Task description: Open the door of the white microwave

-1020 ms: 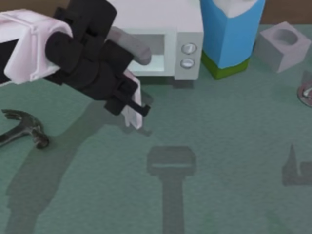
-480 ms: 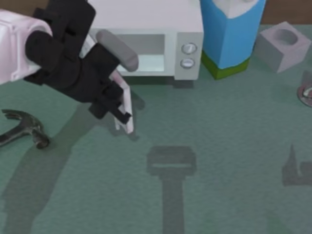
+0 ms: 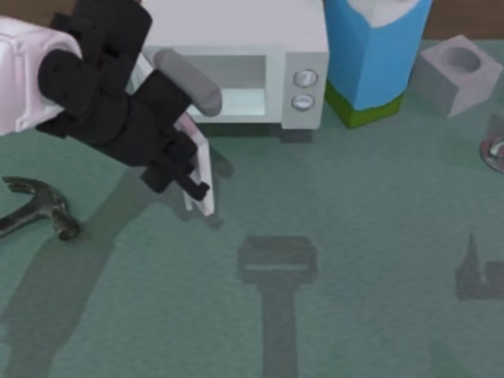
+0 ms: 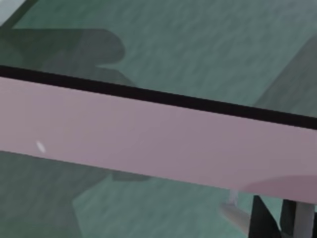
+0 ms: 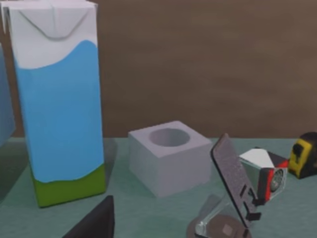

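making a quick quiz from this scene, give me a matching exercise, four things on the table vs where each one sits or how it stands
Things:
1. door
2. hammer
3. grey cube
4. carton

Places or states:
A. far right at the back, round hole on top
B. swung open, at the left claw
C. upright just right of the white microwave
D. lying at the table's left edge

Pairs: 1-B, 2-D, 3-A, 4-C

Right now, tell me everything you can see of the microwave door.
The door is a flat white panel, swung wide open so it juts out from the white microwave toward the table's front, seen edge-on from above. The left claw is at its outer edge. The pale cavity is exposed. In the left wrist view it shows as a pale band with a dark edge.
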